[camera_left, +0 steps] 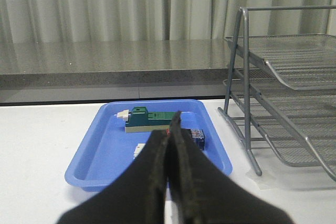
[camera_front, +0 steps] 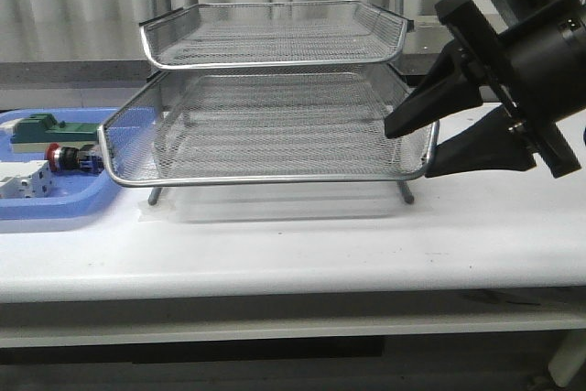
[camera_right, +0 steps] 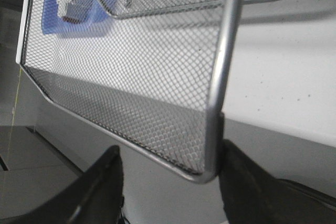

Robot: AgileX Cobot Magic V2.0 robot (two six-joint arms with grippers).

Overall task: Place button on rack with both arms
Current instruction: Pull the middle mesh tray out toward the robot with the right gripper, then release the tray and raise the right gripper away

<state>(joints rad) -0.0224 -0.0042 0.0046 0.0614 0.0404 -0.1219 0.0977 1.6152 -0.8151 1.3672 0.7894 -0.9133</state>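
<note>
From the front, the rack (camera_front: 275, 107) stands mid-table with the blue tray (camera_front: 55, 203) at its left; the button (camera_front: 69, 158) lies in that tray between a green block (camera_front: 50, 127) and a white switch block (camera_front: 23, 180). The right gripper (camera_front: 414, 146) reaches the rack's right front corner, fingers spread, one above the rim and one below. In the left wrist view, the left gripper (camera_left: 169, 129) has its fingers pressed together, empty, hiding most of the button (camera_left: 196, 136) behind them. In the right wrist view, the spread fingers (camera_right: 100, 182) straddle the rack's corner (camera_right: 210, 166).
</note>
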